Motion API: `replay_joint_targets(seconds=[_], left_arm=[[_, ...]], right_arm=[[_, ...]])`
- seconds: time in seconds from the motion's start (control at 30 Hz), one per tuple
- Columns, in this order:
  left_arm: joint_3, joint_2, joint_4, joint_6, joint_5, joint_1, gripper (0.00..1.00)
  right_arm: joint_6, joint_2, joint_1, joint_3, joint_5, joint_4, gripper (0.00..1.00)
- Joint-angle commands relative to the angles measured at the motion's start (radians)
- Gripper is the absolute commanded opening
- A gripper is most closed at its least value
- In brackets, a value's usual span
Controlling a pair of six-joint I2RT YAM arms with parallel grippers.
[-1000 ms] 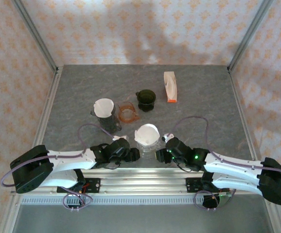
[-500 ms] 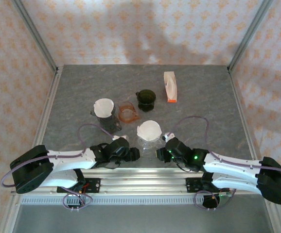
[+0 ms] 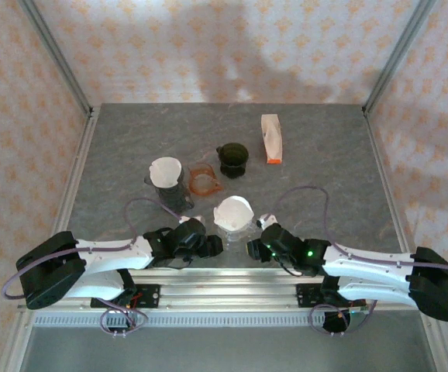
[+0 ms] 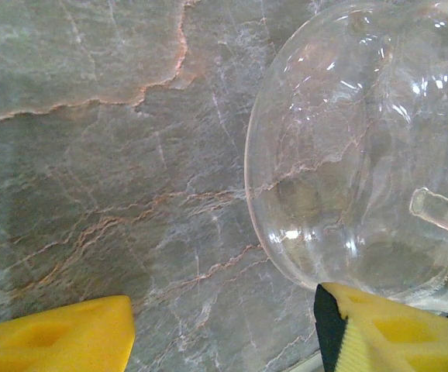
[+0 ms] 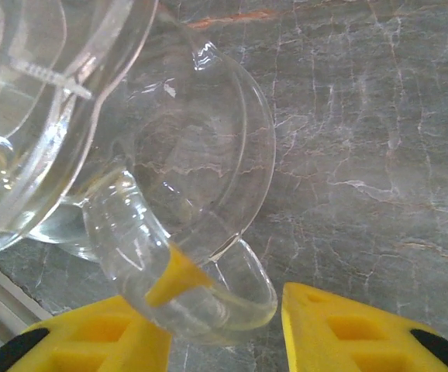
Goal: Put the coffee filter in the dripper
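Flanking dripper [image 3: 234, 215]: L pincer [image 3: 214, 245], R pincer [image 3: 253, 248].

The bench [image 3: 123, 139] is grey marble, veined in rust-orange. The clear glass dripper [image 3: 236, 229] holds a white coffee filter [image 3: 233, 211]. Behind it stands a dark green dripper [image 3: 232, 158]. Behind and left of it are an amber-orange dripper [image 3: 204, 180] and a smoky dark dripper [image 3: 176, 197] with a white second filter [image 3: 165, 171]. Behind and right of it lies a white packet [image 3: 270, 138] with an orange end. The left gripper [image 4: 224, 333] and right gripper [image 5: 224, 325] have yellow fingers. The arms [image 3: 100, 249] are white and black, the cables [image 3: 135, 203] purple. The walls [image 3: 208, 46] show a peach floral print on cream.
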Motion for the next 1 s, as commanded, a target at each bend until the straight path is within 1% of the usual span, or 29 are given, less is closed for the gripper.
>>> replay_joint_targets(seconds=[0.0, 0.37, 0.47, 0.6, 0.7, 0.87, 0.97], left_arm=[[-0.004, 0.079, 0.121, 0.031, -0.08, 0.026, 0.62], [0.048, 0.177, 0.229, 0.034, -0.054, 0.024, 0.45], [0.041, 0.17, 0.229, 0.023, -0.048, 0.021, 0.44], [0.008, 0.081, 0.135, -0.002, -0.087, 0.015, 0.46], [-0.007, -0.023, 0.025, -0.004, -0.112, 0.012, 0.48], [-0.025, -0.194, -0.119, -0.004, -0.154, 0.004, 0.5], [-0.035, -0.246, -0.149, -0.008, -0.16, 0.002, 0.5]], right_arm=[[0.03, -0.008, 0.007, 0.004, 0.052, 0.04, 0.42], [0.072, -0.053, 0.008, -0.042, 0.094, 0.072, 0.42], [0.072, -0.049, 0.008, -0.038, 0.09, 0.073, 0.42], [0.065, -0.043, 0.008, -0.024, 0.086, 0.07, 0.42], [0.063, -0.046, 0.007, -0.021, 0.083, 0.065, 0.42], [0.08, -0.072, 0.008, -0.033, 0.09, 0.052, 0.42], [0.088, -0.104, 0.008, -0.038, 0.099, 0.025, 0.42]])
